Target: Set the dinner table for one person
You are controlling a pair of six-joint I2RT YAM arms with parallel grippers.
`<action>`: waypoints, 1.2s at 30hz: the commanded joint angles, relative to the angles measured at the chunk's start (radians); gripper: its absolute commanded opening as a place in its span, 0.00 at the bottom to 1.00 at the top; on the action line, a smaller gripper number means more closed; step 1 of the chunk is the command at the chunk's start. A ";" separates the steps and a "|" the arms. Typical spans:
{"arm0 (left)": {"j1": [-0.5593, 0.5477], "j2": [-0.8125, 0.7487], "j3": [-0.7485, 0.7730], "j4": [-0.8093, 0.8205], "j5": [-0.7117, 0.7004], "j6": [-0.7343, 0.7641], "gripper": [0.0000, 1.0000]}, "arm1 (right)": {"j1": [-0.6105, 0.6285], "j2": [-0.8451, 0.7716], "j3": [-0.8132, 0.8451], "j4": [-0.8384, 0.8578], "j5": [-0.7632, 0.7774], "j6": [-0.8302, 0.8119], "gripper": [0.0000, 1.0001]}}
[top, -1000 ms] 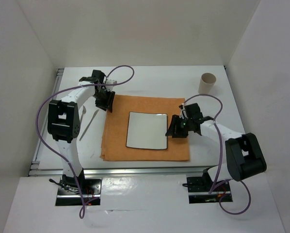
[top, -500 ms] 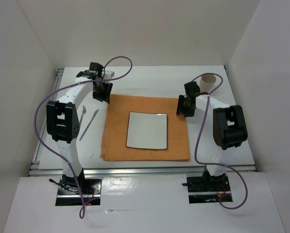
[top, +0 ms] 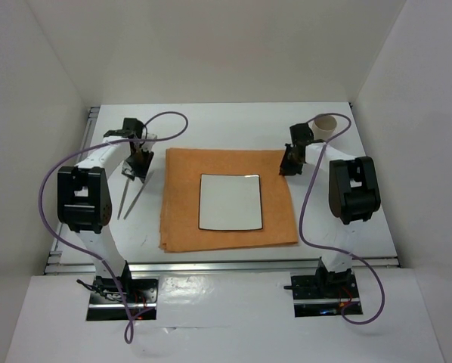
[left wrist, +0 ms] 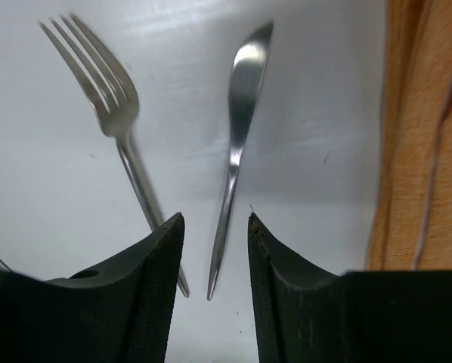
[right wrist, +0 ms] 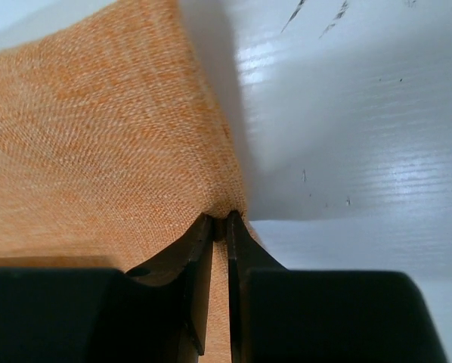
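Right claw [top: 289, 162] sits right of centre in the overhead view, at the upper right corner of the orange cloth [top: 226, 231]; its grip cannot be made out from up here. Left claw [top: 139, 160] hangs at the left over the dinner table [top: 233, 121], above the upper ends of a fork [top: 123, 197] and a knife [top: 137, 195] lying left of the cloth. That table fills the middle of the frame. A square white plate [top: 230, 202] lies on the cloth, and a paper cup [top: 324, 127] stands upright at upper right.

From the left wrist, the left claw [left wrist: 215, 227] is spread with nothing between its fingers. The fork [left wrist: 109, 98] lies at upper left and the knife [left wrist: 241, 113] at centre, both on the table [left wrist: 324, 76]. The cloth [left wrist: 422, 151] runs down the right edge.

From the right wrist, the right claw [right wrist: 220, 223] is pressed almost together at lower centre, pinching the corner of the cloth [right wrist: 97, 136]. Bare table [right wrist: 362, 113] fills the right.
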 commanded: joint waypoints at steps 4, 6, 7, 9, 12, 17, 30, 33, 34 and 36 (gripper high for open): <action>-0.005 -0.055 -0.141 0.027 -0.072 0.036 0.46 | -0.037 0.063 -0.003 0.119 -0.014 0.132 0.04; -0.005 -0.055 -0.164 0.036 -0.063 0.036 0.46 | -0.037 0.030 -0.050 0.144 -0.027 0.158 0.01; -0.005 -0.055 -0.164 0.037 -0.062 0.036 0.46 | -0.037 0.017 -0.070 0.154 -0.027 0.167 0.00; -0.005 -0.055 -0.164 0.049 -0.050 0.027 0.46 | -0.037 -0.006 -0.108 0.176 0.015 0.198 0.00; -0.005 -0.037 -0.139 0.040 -0.061 0.017 0.46 | -0.037 -0.026 -0.148 0.199 0.015 0.258 0.00; -0.005 -0.047 -0.139 0.030 -0.061 0.038 0.46 | -0.027 -0.053 -0.201 0.219 0.025 0.327 0.26; -0.014 0.034 -0.181 0.006 -0.026 0.118 0.46 | 0.091 -0.337 -0.202 0.193 0.100 0.111 0.62; -0.014 0.081 -0.144 -0.044 0.062 0.128 0.42 | 0.103 -0.421 -0.211 0.170 0.101 0.097 0.62; -0.014 0.097 -0.135 -0.060 0.079 0.128 0.41 | 0.112 -0.438 -0.211 0.170 0.101 0.086 0.62; -0.014 0.127 -0.135 -0.060 0.065 0.112 0.36 | 0.112 -0.487 -0.211 0.144 0.101 0.086 0.64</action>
